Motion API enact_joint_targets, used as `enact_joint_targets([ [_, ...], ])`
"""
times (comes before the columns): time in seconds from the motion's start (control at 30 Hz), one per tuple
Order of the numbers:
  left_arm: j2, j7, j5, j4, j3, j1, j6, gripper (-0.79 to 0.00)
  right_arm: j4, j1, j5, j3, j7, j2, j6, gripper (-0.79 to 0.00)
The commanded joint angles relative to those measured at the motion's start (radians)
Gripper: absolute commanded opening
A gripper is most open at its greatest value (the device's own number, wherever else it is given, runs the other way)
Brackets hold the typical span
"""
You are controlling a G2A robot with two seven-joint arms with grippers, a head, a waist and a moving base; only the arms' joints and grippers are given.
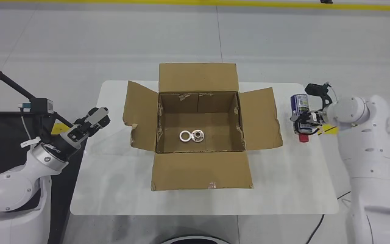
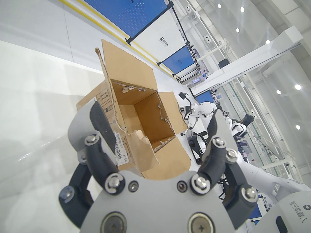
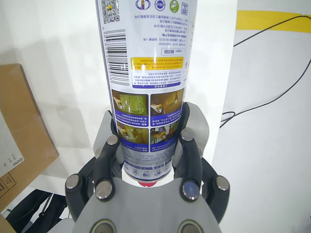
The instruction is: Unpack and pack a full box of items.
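Observation:
An open cardboard box (image 1: 198, 104) stands in the middle of the white table (image 1: 122, 189) with all flaps folded out. Two small metal rings (image 1: 191, 135) lie on its bottom. My right gripper (image 1: 306, 124) is over the table to the right of the box, shut on a blue and white spray can (image 1: 299, 108) with a red cap. In the right wrist view the spray can (image 3: 145, 56) stands between the fingers (image 3: 110, 124). My left gripper (image 1: 99, 116) hangs open and empty at the table's left edge, facing the box (image 2: 136, 112).
The box's right flap (image 1: 262, 119) lies close to the held can. A black cable (image 3: 279, 93) runs over the floor beside the table's right edge. Bare table lies in front of the box and at its left.

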Motion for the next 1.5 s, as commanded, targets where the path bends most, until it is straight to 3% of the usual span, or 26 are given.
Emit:
enact_joint_targets([
  [0.0,0.0,0.0,0.0,0.0,0.0,0.0,0.0,0.0,0.036,0.008,0.005,-0.011,-0.017,-0.002,-0.008,-0.785],
  [0.53,0.0,0.0,0.0,0.0,0.0,0.0,0.0,0.0,0.249,0.09,0.012,-0.111,-0.092,-0.026,-0.033,-0.785],
  [0.67,0.0,0.0,0.0,0.0,0.0,0.0,0.0,0.0,0.278,0.105,0.009,-0.131,-0.101,-0.032,-0.032,-0.61],
  [0.9,0.0,0.0,0.0,0.0,0.0,0.0,0.0,0.0,0.313,0.12,0.011,-0.161,-0.111,-0.041,-0.028,-0.471],
  [0.97,0.0,0.0,0.0,0.0,0.0,0.0,0.0,0.0,0.319,0.124,0.007,-0.17,-0.108,-0.043,-0.027,-0.372],
  [1.47,0.0,0.0,0.0,0.0,0.0,0.0,0.0,0.0,0.305,0.126,0.012,-0.193,-0.122,-0.044,-0.018,-0.111],
])
